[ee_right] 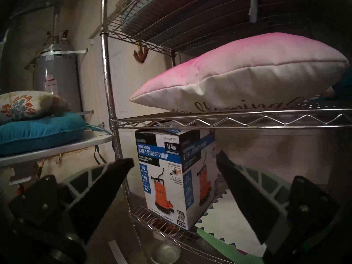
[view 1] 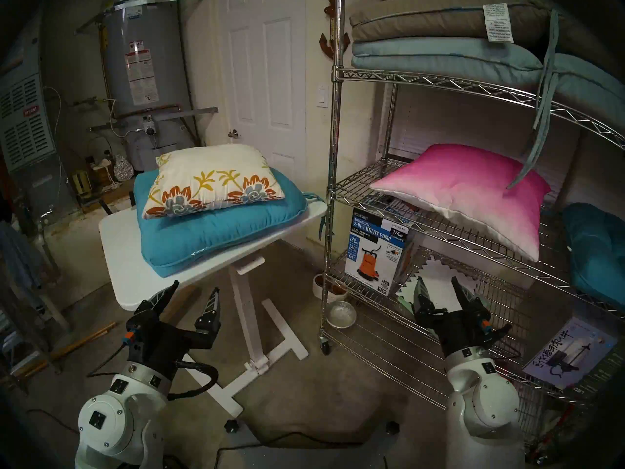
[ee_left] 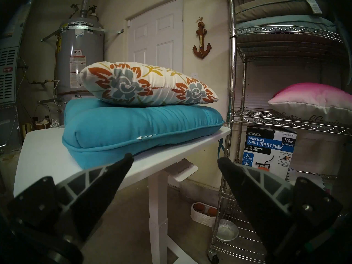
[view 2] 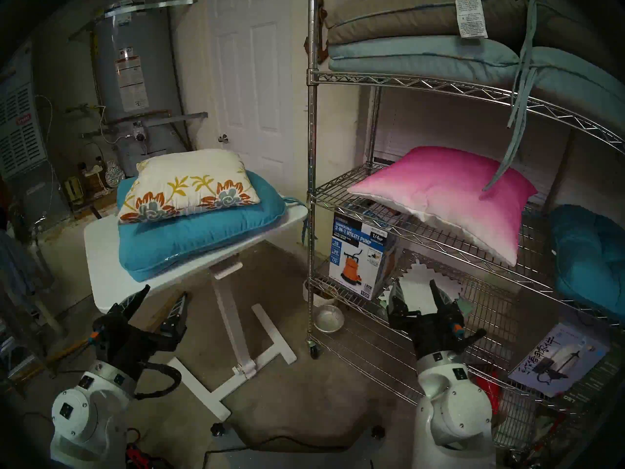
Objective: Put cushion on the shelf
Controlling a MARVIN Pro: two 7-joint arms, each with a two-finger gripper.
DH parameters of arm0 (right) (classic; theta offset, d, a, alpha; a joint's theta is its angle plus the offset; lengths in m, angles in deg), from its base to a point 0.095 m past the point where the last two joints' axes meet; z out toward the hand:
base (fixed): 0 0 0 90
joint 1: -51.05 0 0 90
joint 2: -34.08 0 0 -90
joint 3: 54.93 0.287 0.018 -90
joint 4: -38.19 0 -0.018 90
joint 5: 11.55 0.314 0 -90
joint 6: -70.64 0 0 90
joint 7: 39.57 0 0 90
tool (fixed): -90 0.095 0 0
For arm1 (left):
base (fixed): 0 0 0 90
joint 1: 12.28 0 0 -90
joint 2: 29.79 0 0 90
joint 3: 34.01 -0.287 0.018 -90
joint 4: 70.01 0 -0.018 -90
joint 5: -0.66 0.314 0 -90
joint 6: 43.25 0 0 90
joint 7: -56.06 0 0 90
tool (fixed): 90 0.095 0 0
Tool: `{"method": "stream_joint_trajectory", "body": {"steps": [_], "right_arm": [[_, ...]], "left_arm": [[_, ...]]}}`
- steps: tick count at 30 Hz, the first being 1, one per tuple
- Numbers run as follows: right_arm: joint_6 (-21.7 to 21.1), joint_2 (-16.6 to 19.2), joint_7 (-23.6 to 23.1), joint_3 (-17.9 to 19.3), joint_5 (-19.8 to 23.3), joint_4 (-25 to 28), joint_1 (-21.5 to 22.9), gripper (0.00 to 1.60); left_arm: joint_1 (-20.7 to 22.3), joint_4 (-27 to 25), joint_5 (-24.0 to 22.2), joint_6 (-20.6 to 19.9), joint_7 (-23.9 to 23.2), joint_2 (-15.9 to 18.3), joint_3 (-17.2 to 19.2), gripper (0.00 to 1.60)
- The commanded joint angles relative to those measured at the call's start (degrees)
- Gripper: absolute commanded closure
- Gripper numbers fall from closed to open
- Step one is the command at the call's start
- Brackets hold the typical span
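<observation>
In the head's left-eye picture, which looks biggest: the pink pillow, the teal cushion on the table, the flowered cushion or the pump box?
1. Pink pillow and teal cushion: look about alike, so I won't rank them.
2. Flowered cushion.
3. Pump box, smallest.

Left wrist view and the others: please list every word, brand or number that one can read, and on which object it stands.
"EVERBILT", "SUBMERSIBLE 2-IN-1 UTILITY PUMP", "1/4 HP", "26 MAX GPM": pump box on the shelf.
"1 YEAR": the same box, right wrist view.
"bryant": furnace.
"A.O.Smith": water heater; its warning labels are too small.
Cursive under the pink pillow: unreadable.
Care tag and the poster characters: unreadable.
</observation>
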Motion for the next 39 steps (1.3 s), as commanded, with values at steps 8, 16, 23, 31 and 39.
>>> {"method": "stream_joint_trajectory", "body": {"steps": [8,16,23,31,39], "right_arm": [[-10.5,-1.8,-4.2,6.9,25.5,1.8,6.4,0.00],[-15.2,-1.9,-5.7,10.2,36.9,2.9,7.7,0.00],[-17.1,-0.7,-3.9,12.1,43.5,0.0,10.8,0.00],[-16.4,0.9,-1.1,12.2,48.9,-3.6,14.9,0.00],[-17.9,0.4,1.9,13.9,50.7,1.2,14.3,0.00]], "left_arm": [[0.1,-0.9,0.0,0.2,-0.1,0.1,0.0,0.00],[0.1,-1.0,0.1,0.2,-0.1,0.1,0.0,0.00],[0.0,-1.0,0.1,0.2,-0.1,0.1,0.0,0.00],[0.0,-1.0,0.1,0.2,-0.1,0.1,0.0,0.00],[0.1,-1.0,0.1,0.2,-0.1,0.1,0.0,0.00]]}}
